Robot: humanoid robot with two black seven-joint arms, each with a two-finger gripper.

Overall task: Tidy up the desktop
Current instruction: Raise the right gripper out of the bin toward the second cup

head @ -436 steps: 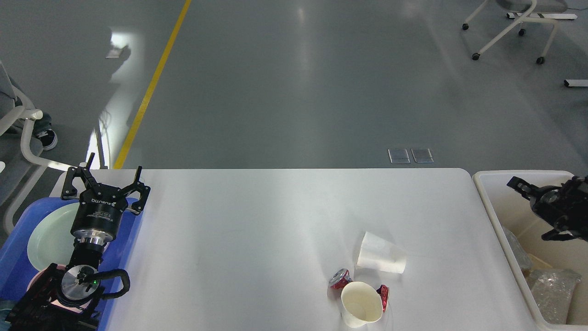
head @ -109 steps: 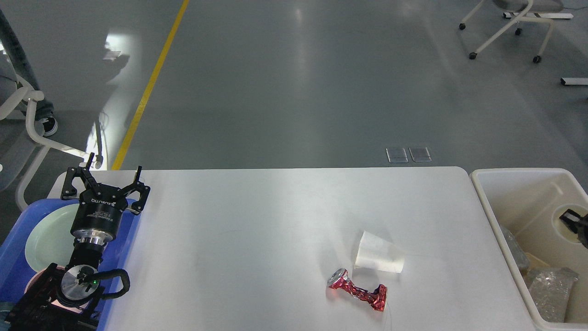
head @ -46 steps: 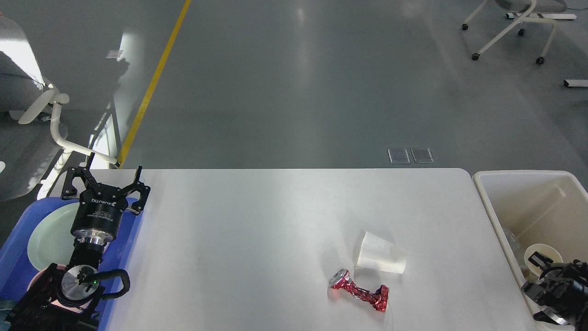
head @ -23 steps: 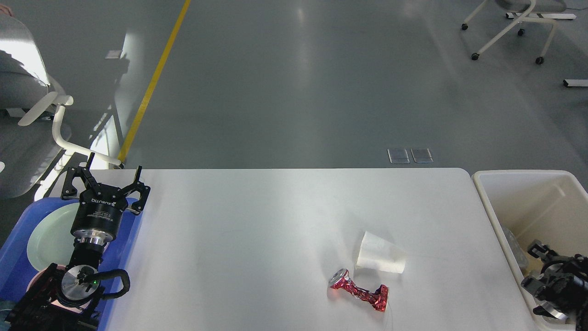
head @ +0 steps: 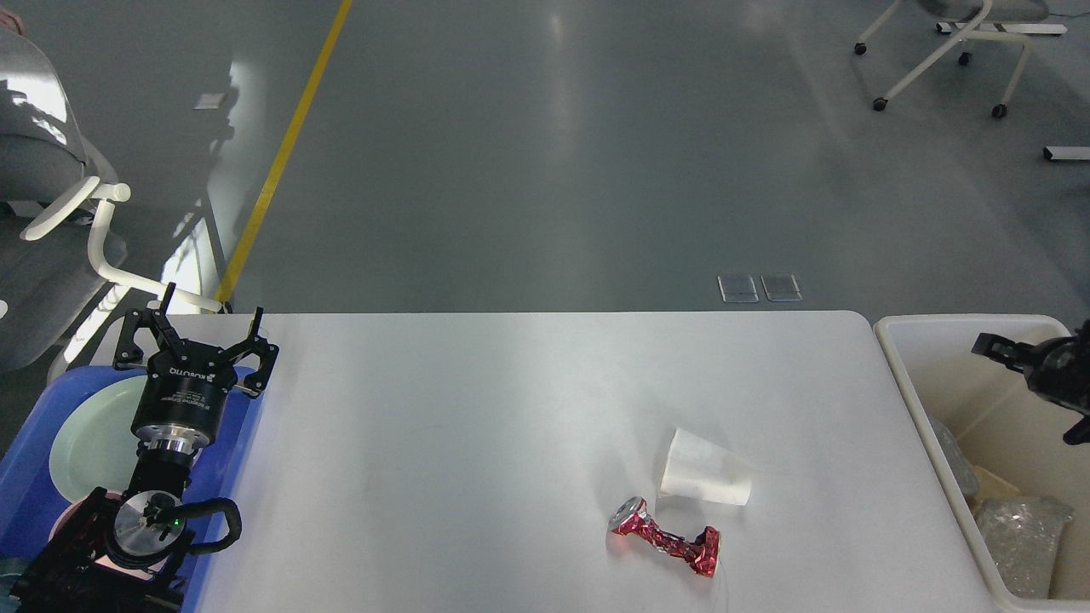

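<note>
Two items remain on the desktop point(head: 477, 409), lower centre-right: a paper cup point(head: 705, 479) and a crushed red can point(head: 666, 537). The right gripper point(head: 1035, 400) hangs over the bin point(head: 907, 375), finger state indeterminate. The left gripper point(head: 196, 336) is spread, empty. Next move: grasp the cup.

Right gripper point(head: 1026, 392) over the cream bin point(head: 915, 400) cut off by the frame edge, finger spread unreadable, bin's near right corner cropped, blue tray point(head: 34, 477) left of the desktop point(head: 511, 409) partly hidden under the left arm, pale plate point(head: 89, 434) partly covered

Glossy grey floor point(head: 545, 153), yellow line point(head: 281, 153)
</note>
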